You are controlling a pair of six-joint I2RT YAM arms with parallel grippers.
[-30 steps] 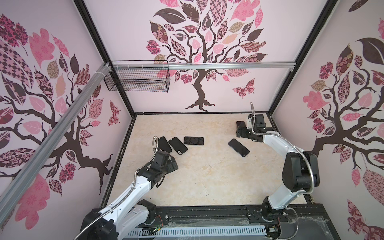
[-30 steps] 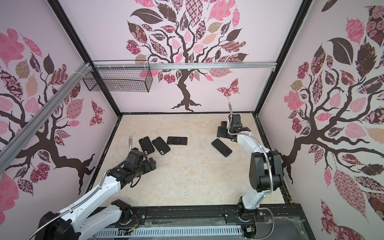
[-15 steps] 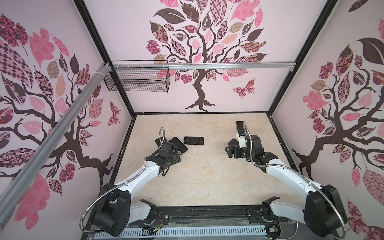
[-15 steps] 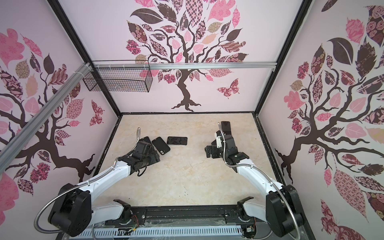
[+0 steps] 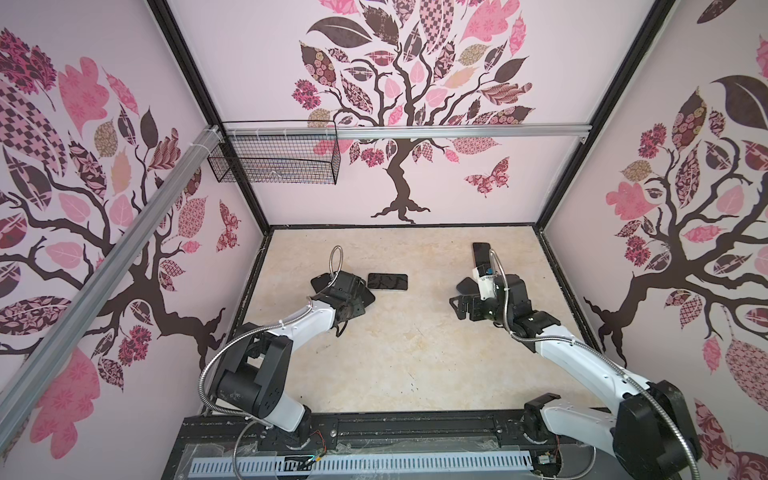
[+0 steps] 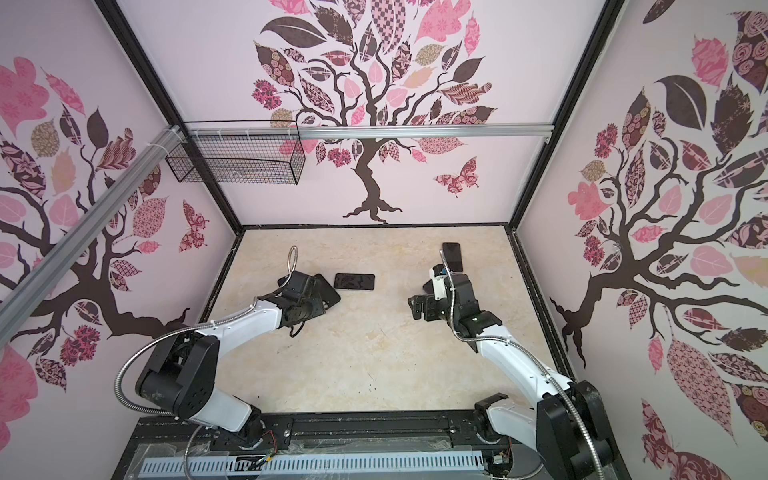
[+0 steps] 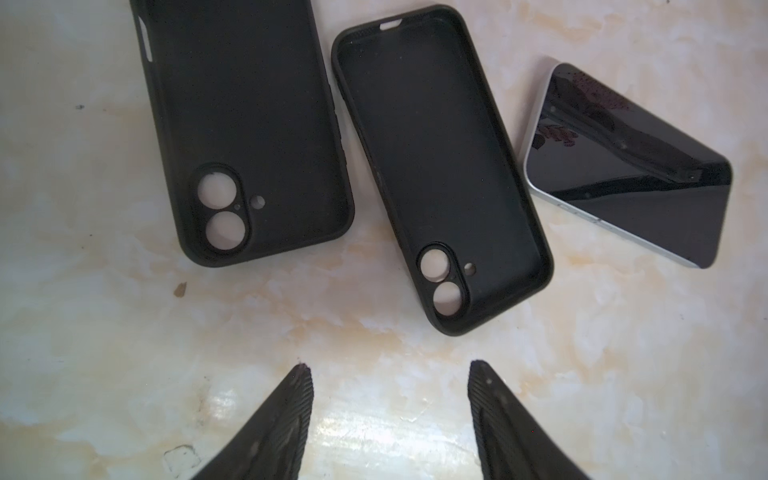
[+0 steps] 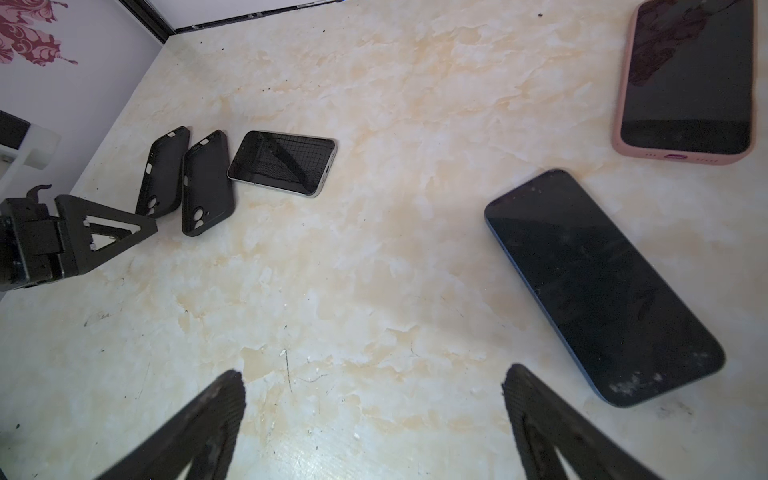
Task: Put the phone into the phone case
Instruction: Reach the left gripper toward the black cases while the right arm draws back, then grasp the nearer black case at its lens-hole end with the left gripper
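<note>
Right wrist view, not left wrist: pink-cased phone point(image 8: 685, 79); left tool point(image 7: 390, 365), right tool point(image 8: 375, 371) spread.

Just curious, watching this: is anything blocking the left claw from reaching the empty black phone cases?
Nothing visible does. Only bare marble-patterned tabletop lies between the left gripper and the nearer black phone case.

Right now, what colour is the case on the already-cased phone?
Pink. The case shows best in the right wrist view.

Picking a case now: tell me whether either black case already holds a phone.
No: the black case next to the silver phone and the farther black case both lie empty, with the table visible through their camera holes.
</note>
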